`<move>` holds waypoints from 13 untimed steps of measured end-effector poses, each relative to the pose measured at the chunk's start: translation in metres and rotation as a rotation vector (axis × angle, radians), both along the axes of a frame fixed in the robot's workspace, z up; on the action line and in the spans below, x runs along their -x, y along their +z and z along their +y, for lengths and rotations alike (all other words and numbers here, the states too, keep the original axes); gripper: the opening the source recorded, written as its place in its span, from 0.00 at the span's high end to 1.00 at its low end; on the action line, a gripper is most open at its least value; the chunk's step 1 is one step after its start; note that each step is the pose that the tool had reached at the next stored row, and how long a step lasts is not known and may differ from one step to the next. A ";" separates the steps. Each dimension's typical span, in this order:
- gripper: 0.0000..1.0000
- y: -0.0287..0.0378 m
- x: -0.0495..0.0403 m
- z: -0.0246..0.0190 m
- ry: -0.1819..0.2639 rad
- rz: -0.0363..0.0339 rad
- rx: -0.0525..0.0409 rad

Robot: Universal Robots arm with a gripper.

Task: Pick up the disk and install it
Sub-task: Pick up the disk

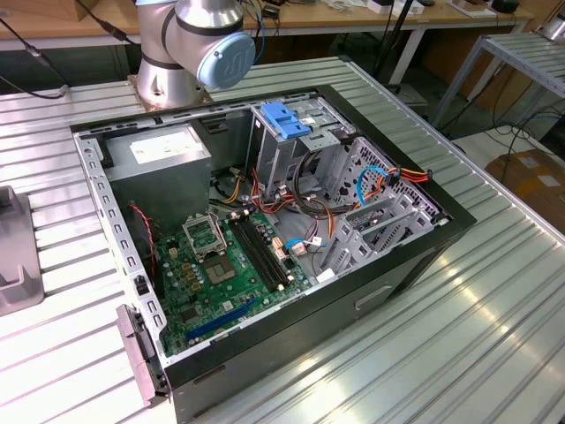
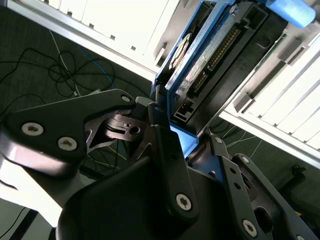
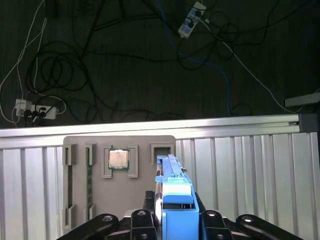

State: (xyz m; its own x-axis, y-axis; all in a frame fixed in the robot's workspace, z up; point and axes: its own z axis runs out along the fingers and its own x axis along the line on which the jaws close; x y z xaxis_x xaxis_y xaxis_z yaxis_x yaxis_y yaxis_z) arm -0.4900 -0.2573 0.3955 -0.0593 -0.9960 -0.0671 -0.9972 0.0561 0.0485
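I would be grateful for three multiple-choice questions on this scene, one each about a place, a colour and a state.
1. Where is the disk?
A. Lying on the floor
B. Gripped in the end effector
C. Inside a cardboard box

2. What colour are the disk's side rails?
A. Red
B. Yellow
C. Blue

3. In what state is the computer case?
A. Open, with the motherboard exposed
B. Closed on all sides
C. Wrapped in plastic

Answers:
1 B: in both wrist views the disk sits clamped between the end effector's fingers, off any surface.
2 C: the first wrist view shows bright blue plastic along the disk's edge.
3 A: the exterior view looks straight into the case at the green board and cables.
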 end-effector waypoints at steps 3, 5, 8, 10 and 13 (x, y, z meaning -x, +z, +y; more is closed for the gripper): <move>0.63 0.0009 0.0000 0.0000 0.000 0.0000 0.0000; 0.63 0.0016 0.0000 0.0000 0.000 0.0000 0.0000; 0.63 0.0025 0.0000 0.0000 0.000 0.0000 0.0000; 0.63 0.0030 0.0000 0.0000 0.000 -0.0001 0.0000; 0.63 0.0037 0.0000 0.0000 0.000 0.0001 0.0000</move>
State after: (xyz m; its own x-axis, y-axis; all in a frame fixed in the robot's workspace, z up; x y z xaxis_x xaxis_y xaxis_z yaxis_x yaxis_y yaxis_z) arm -0.4900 -0.2573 0.3992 -0.0593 -0.9960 -0.0671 -0.9972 0.0561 0.0486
